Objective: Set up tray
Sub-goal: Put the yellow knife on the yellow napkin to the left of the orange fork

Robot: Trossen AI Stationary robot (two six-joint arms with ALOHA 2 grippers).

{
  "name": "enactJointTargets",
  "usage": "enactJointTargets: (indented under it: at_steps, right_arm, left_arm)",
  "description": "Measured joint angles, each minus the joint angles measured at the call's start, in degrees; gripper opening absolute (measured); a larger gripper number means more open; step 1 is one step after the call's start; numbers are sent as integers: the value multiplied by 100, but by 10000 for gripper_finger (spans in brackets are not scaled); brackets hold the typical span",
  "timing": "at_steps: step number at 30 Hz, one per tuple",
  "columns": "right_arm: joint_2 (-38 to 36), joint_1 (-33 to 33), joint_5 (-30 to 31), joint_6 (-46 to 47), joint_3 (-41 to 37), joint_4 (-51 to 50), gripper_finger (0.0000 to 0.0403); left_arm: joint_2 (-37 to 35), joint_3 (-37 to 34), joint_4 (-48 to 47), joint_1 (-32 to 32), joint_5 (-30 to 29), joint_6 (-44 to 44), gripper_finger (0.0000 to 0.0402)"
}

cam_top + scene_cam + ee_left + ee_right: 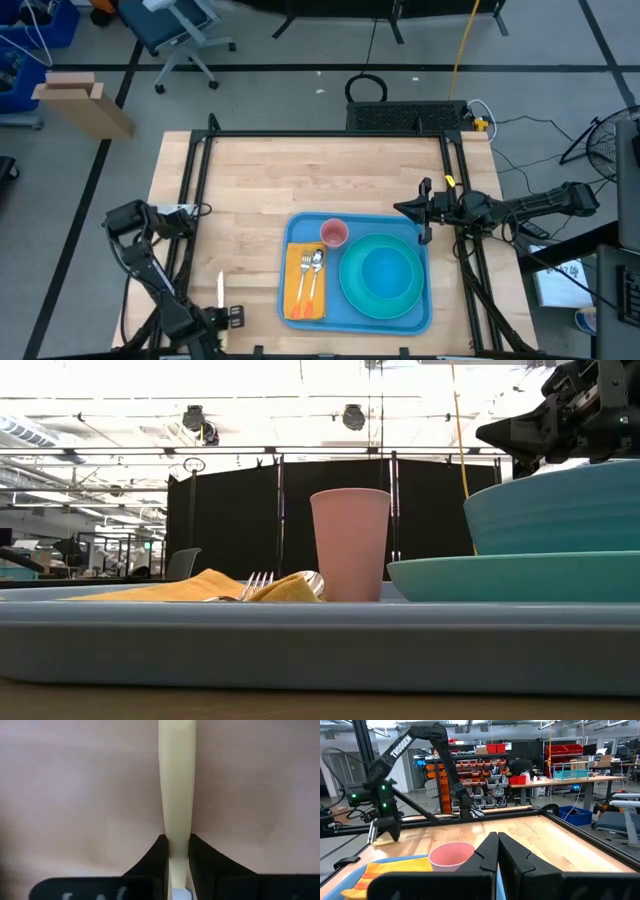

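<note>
Down at the table's six o'clock edge sits the tray (358,312), light blue, rounded corners, low rim, and it's loaded: a turquoise plate (381,277) with a bowl (560,508) on it fills the three o'clock half, a pink cup (334,234) stands at the tray's twelve o'clock, and an orange napkin (303,285) carrying a fork (306,276) and spoon (317,270) lies at nine o'clock. The left gripper (228,317) is low at the table's seven o'clock corner, well apart from the tray, its fingers (152,862) pinched hard onto the pale yellow handle of a knife, right by the blade. The right gripper (424,212) hovers just off the tray's one o'clock corner; in its wrist view the two fingers (487,854) are pressed together with nothing between them. My read on the tray: stiff, smooth plastic, likely slick, light on its own but heavier under crockery, so any grip belongs on the raised rim at a bare stretch, kept level or the cup tips. Now the blind spots: the low view hides the knife and left arm completely, cuts the bowl off at the right, and shows only the fork's tines and the spoon's bowl over the napkin. The left wrist view shows just bare wood beyond the knife, and its blade tip is cut off.
</note>
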Motion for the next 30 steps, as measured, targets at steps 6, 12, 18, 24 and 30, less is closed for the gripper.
enactJointTargets:
  at_steps: [6, 12, 18, 24, 30]
  right_arm:
    - [0, 0, -4, -54, 0, -169, 0]
    - [2, 0, -8, -109, 0, -351, 0]
    - [0, 0, -9, -109, 0, -329, 0]
    - [0, 0, -9, -210, 0, -291, 0]
    - [0, 0, -11, -285, 0, -79, 0]
  left_arm:
    - [-15, 646, -1095, 360, -62, 476, 52]
    - [-22, 1206, -1876, 898, -232, 1297, 52]
    - [-34, 1897, -2309, 1468, -765, 2124, 52]
    - [-41, 2279, -2155, 2051, -845, 2895, 52]
    - [-40, 2281, -1591, 2717, -934, 3669, 52]
